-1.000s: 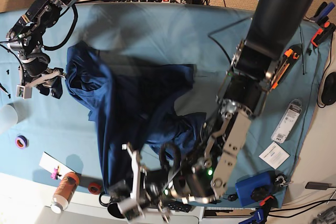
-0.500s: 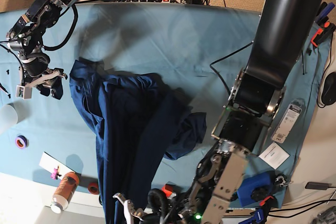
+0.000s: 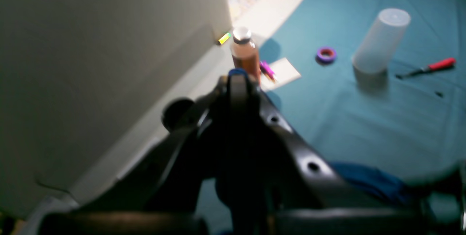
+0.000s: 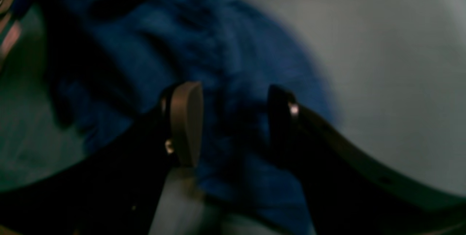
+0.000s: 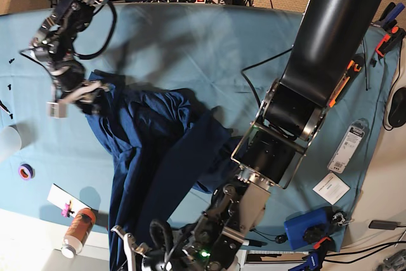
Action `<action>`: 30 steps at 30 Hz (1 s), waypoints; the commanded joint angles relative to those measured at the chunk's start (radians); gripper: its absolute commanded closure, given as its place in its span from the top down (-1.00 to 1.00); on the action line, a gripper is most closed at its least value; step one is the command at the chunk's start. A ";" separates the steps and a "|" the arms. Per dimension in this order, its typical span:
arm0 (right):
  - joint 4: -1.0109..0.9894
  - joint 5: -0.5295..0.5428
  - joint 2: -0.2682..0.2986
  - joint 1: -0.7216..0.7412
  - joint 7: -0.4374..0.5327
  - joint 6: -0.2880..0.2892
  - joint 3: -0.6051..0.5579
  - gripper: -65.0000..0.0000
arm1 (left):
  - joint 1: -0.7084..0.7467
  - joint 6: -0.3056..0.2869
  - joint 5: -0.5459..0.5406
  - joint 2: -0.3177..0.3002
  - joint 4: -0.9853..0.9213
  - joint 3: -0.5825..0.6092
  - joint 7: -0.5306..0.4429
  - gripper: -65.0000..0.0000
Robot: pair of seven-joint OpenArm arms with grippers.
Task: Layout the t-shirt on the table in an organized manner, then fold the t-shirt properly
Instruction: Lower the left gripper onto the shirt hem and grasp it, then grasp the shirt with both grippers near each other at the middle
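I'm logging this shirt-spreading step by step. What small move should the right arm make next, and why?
Probably lower and close the right gripper on the t-shirt. Its jaws stand open with the navy fabric right between and below them. The left gripper is shut at the near table edge, seemingly holding the shirt's other end up above the table.

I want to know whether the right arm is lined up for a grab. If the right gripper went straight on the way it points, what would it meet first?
Most likely the t-shirt: dark blue fabric fills the gap ahead of the right gripper, whose jaws stand open. The view is blurred, so depth is uncertain.
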 commanded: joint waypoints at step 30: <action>0.010 -0.200 0.021 -0.007 0.054 0.013 -0.402 -0.11 | 0.116 0.201 0.085 0.025 -0.182 0.186 -0.200 0.24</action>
